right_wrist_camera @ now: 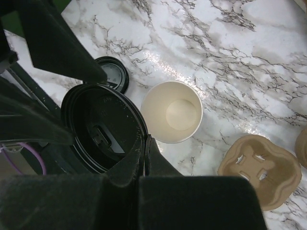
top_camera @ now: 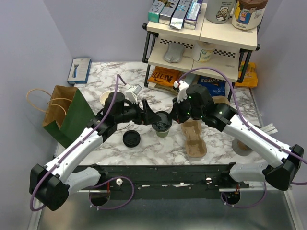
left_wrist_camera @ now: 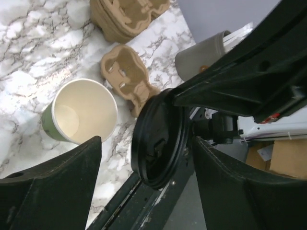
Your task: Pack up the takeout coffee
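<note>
cup: small dark-green paper cup [right_wrist_camera: 172,112], cream-white inside, upright on the marble table [right_wrist_camera: 249,57], uncovered, looks empty
right claw [right_wrist_camera: 144,149]: pinched tight on the rim of the round black plastic lid [right_wrist_camera: 103,129]
lid: in the air, tilted on edge, well above the cup, not seated
left claw [left_wrist_camera: 146,143]: wide, a finger either side of that lid, gripping nothing
second black lid [top_camera: 131,139]: flat on the table, near the cup, my left
brown moulded-pulp cup carrier [top_camera: 194,139]: near the cup, my right, holds nothing
green paper bag [top_camera: 72,115]: well left of the cup
done: lid in my grip above the cup
left, I reckon: seat lid, then load cup into carrier or bag
</note>
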`<state>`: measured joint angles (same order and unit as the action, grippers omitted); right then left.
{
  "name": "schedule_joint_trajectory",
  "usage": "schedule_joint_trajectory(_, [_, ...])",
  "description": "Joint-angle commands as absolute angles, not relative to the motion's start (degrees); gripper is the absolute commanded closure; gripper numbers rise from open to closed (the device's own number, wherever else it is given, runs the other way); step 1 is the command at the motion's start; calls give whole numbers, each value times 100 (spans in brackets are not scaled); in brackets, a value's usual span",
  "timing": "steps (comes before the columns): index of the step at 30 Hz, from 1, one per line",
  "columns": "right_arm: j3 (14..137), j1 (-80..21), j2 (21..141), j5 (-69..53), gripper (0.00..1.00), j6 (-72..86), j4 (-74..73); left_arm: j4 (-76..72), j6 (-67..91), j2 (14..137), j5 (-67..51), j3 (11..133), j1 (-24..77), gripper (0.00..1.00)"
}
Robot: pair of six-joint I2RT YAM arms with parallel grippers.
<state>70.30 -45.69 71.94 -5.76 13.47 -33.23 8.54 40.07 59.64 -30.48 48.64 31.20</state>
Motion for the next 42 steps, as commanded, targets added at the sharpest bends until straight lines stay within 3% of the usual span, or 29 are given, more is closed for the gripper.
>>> schedule_joint_trajectory(1, [7128,-4579,7119,-931,99,1292,-3340,1037,3911,6038,-2822,5115,3269,31])
schedule_joint_trajectory(2, [7128,-4579,7128,-966,99,1257,-3340,941,4016,5960,-2760,5098,3296,40])
schedule_joint_trajectory(5, [7119,-4579,7172,-1080,99,1196,-3305,608,4280,5845,-2768,4896,3296,54])
schedule_joint_trajectory(14, [7268,-4579,7268,-1362,99,1230,-3006,843,4438,5827,-2681,4922,3322,87])
schedule_joint_trajectory(16, [7295,-4579,7286,-1389,88,1178,-2927,922,4569,5801,-2498,4966,3313,90])
schedule_joint_trajectory(18, [7269,-4579,7243,-1276,66,1003,-2839,1168,4789,5801,-2269,5053,3313,100])
schedule_joint_trajectory(20, [7347,-4579,7199,-960,56,819,-2760,1675,5340,5809,-1690,5150,3313,100])
schedule_joint_trajectory(21, [7400,-4579,7163,-749,42,669,-2725,1870,5500,5827,-1540,5255,3313,100])
schedule_joint_trajectory(24, [7015,-4588,6725,-851,30,-463,-1857,2758,6141,5932,-1178,5614,3278,100])
schedule_joint_trajectory(29, [5874,-4658,5777,-2468,27,-3762,-1011,3952,6836,6046,-1239,6301,3147,100])
schedule_joint_trajectory(32, [5643,-4807,5407,-3233,27,-4952,-1151,4629,7312,6204,-1598,6661,3006,100])
schedule_joint_trajectory(38, [5546,-4825,5396,-3516,27,-6195,-1486,4123,7769,6266,-2381,6627,2944,100])
schedule_joint_trajectory(42, [5879,-4825,5791,-3436,29,-6371,-1713,4763,7489,6477,-2373,7100,2944,100])
